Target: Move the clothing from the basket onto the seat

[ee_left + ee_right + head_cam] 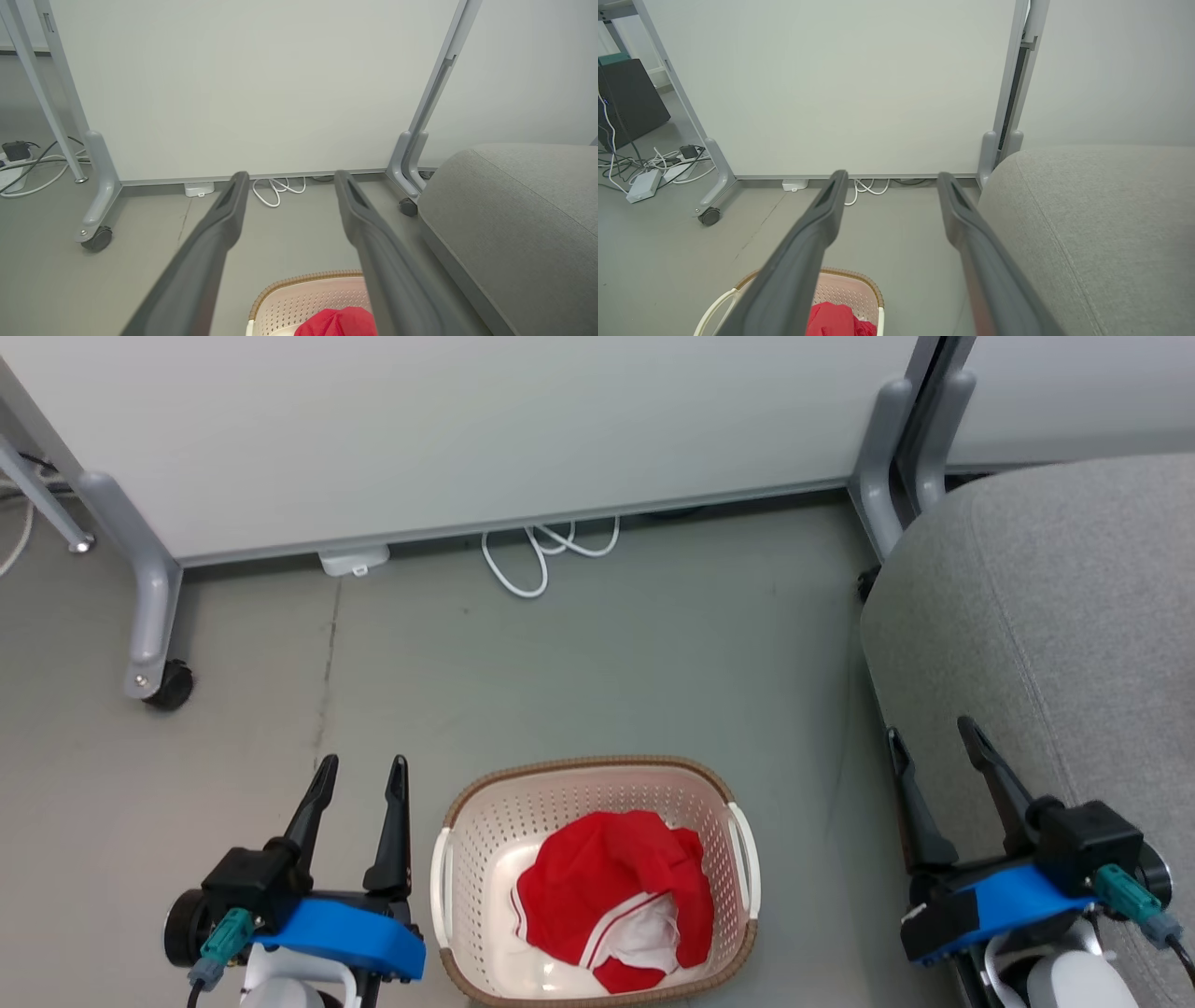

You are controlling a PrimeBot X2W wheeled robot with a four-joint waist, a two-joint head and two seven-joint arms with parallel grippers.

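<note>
Finds the clothing (607, 887) heaped as a crumpled red mound with white trim inside the basket (579, 765), covering most of its bottom; cannot tell from the heap whether it is one garment or two. Places the basket on the grey floor (560, 663) close before the robot, between the two arms, with the seat (1055, 616) on the robot's right, near the basket but apart from it. Sees all visible red fabric lying in the basket. Notes the left gripper (363, 763) just beside the basket on its left side, fingers (394, 821) spread wide and holding nothing. Notes the right gripper (931, 728) on the basket's other side, at the near edge of the seat, fingers likewise spread wide and empty. Records no contact between either gripper and fabric or basket. Judges the task at its opening step, with the reach for the first garment not yet begun. Expects the next move to call for swinging one gripper in over the basket, lowering it between the walls with fingers apart, and closing on a raised fold at the top of the mound, clear of the perforated sides and the brown rim. Favours the left arm, being nearer the basket. Flags limp fabric likely to drape and snag, so advises a lift high enough to clear the rim and the seat edge.
</note>
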